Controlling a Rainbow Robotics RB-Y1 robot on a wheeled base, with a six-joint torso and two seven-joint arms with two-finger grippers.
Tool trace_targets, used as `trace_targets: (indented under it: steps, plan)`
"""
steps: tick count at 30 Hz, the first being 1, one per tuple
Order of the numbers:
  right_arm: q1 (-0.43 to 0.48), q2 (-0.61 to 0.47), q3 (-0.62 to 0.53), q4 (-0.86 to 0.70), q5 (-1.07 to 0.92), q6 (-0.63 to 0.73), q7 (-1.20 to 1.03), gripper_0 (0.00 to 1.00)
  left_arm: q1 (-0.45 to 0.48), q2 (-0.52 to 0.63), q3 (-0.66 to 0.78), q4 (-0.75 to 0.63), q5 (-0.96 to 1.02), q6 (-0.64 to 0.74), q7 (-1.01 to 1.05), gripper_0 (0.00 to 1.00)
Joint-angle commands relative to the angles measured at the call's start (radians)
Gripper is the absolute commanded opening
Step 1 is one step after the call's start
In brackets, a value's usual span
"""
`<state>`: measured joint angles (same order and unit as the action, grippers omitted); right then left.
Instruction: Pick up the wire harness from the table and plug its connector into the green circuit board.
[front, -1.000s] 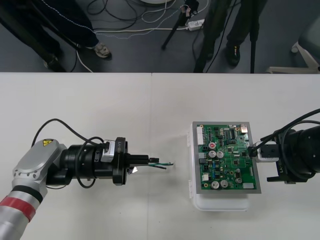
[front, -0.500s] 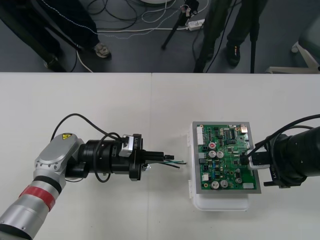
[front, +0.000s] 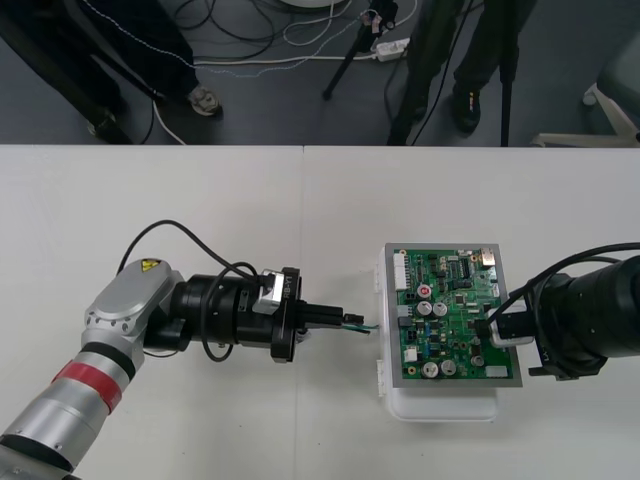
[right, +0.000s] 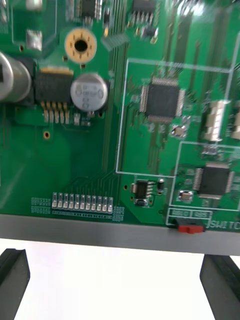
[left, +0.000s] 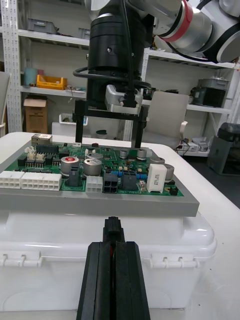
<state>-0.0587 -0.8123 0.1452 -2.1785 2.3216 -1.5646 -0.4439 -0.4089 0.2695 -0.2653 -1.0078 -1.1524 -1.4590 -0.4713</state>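
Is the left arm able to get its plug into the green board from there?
Probably yes: the left end effector, shut on the plug, faces the green board with nothing between; the right end effector is lowered opposite.

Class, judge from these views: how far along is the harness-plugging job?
Done: the harness is picked up, clamped in the shut left pincer. In hand: its black plug points at the green circuit board, just short of its near edge; the open right pincer is lowered just beyond the opposite edge. Left: pushing the plug into a board connector; it is not in yet.
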Motion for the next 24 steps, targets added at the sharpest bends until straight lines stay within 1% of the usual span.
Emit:
trace_targets:
  steps: [1, 24]
  plan:
    - [-0.026, -0.038, 0.037, -0.007, 0.039, -0.006, -0.035, 1.0, -0.044, -0.026, -0.035, -0.008, 0.036, 0.002, -0.027, 0.0]
    - [-0.066, -0.019, 0.077, -0.007, 0.045, -0.006, -0.072, 1.0, -0.067, -0.05, -0.092, -0.008, 0.062, 0.108, -0.018, 0.0]
